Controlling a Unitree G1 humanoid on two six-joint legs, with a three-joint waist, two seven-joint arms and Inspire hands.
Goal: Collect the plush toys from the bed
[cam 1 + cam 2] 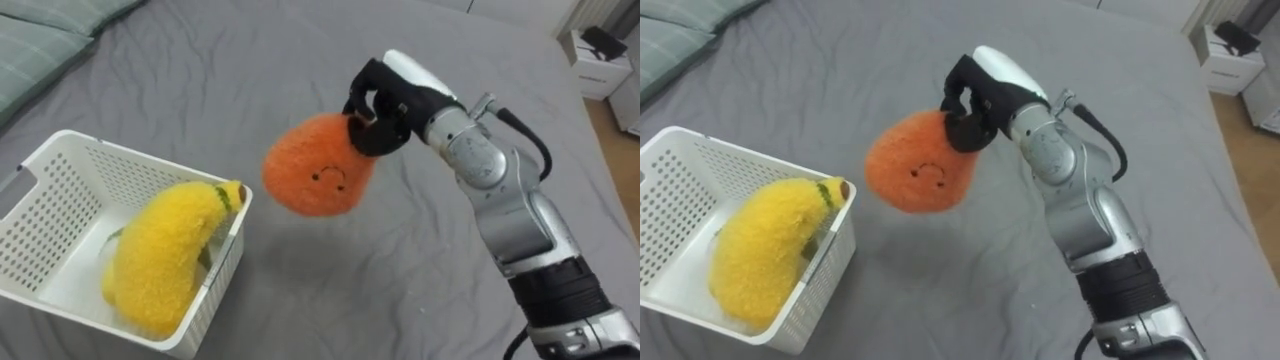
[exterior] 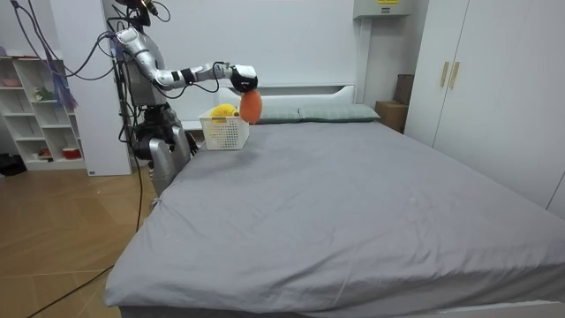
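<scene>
Left eye view, reading left to right: showing white basket [image 1: 70, 190] on grey bed [image 1: 250, 60] cradling yellow plush toy [image 1: 160, 255], then orange plush toy [image 1: 315, 170] hanging in air just beside the rim. Pinching its top with curled right hand [image 1: 385, 100]; probably handling light, soft and squashy, so favouring a deep grip in the fluff.

Grey bed [image 1: 250, 60], white basket [image 1: 215, 290] on it, greenish pillows [image 1: 40, 35] at its head
</scene>
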